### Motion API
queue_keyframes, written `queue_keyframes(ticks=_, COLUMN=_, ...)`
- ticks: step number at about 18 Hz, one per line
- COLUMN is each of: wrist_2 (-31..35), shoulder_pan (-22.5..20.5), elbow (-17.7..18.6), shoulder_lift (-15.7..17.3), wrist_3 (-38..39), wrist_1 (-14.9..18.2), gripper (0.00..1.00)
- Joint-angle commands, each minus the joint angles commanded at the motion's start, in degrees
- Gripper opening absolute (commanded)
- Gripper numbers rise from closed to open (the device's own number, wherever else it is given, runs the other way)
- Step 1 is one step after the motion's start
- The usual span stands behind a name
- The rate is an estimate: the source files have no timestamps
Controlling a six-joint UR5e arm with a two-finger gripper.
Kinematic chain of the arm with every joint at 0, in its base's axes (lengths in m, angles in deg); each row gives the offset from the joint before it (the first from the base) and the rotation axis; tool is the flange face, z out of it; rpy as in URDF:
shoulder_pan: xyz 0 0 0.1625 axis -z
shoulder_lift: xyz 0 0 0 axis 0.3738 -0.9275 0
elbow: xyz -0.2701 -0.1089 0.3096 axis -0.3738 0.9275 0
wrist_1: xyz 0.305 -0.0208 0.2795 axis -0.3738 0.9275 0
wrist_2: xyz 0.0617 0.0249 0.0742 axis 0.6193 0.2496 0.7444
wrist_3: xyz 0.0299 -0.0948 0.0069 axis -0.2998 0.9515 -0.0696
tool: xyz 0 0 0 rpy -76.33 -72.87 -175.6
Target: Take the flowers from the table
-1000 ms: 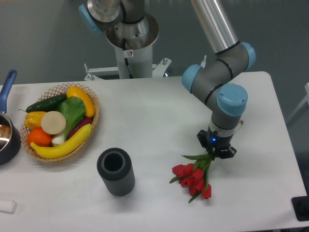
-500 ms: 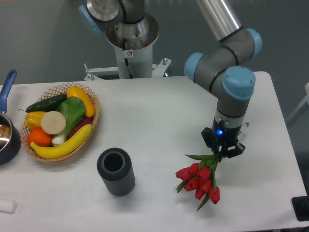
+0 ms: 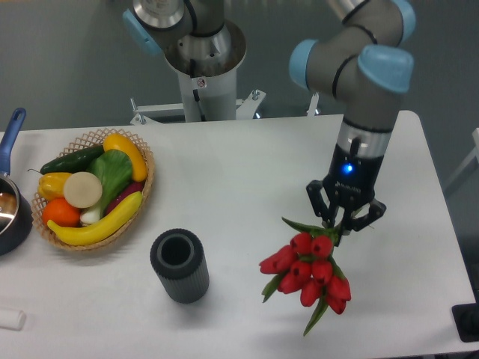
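The flowers (image 3: 308,271) are a bunch of red tulips with green leaves, hanging heads-down toward the camera, lifted off the white table (image 3: 239,187). My gripper (image 3: 344,219) points down and is shut on their stems just above the leaves. The stems and their pale end are hidden behind the fingers. The bunch hangs over the table's front right part.
A wicker basket (image 3: 146,183) of fruit and vegetables sits at the left. A dark ribbed cylinder vase (image 3: 179,265) stands front centre. A dark pot with a blue handle (image 3: 11,213) is at the left edge, a small white object (image 3: 11,319) at the front left, and a black item (image 3: 468,321) at the front right corner.
My gripper has risen with the flowers in it. The bunch has left the table and looks larger and nearer the camera, swung slightly to the right.
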Motion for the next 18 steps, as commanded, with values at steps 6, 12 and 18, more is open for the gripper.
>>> queue_keyframes(ticks=6, wrist_2=-4.93, shoulder_pan=-1.14, elbow=0.44, shoulder_lift=1.41, wrist_3=3.44, wrist_1=0.0, gripper=0.22)
queue_keyframes(ticks=12, wrist_2=-8.36, shoulder_pan=-2.29, elbow=0.35, shoulder_lift=1.41, wrist_3=3.96, wrist_1=0.0, gripper=0.22)
queue_keyframes(ticks=18, wrist_2=-8.8, shoulder_pan=-2.29, elbow=-0.53, shoulder_lift=1.41, wrist_3=5.55, wrist_1=-0.09, gripper=0.22)
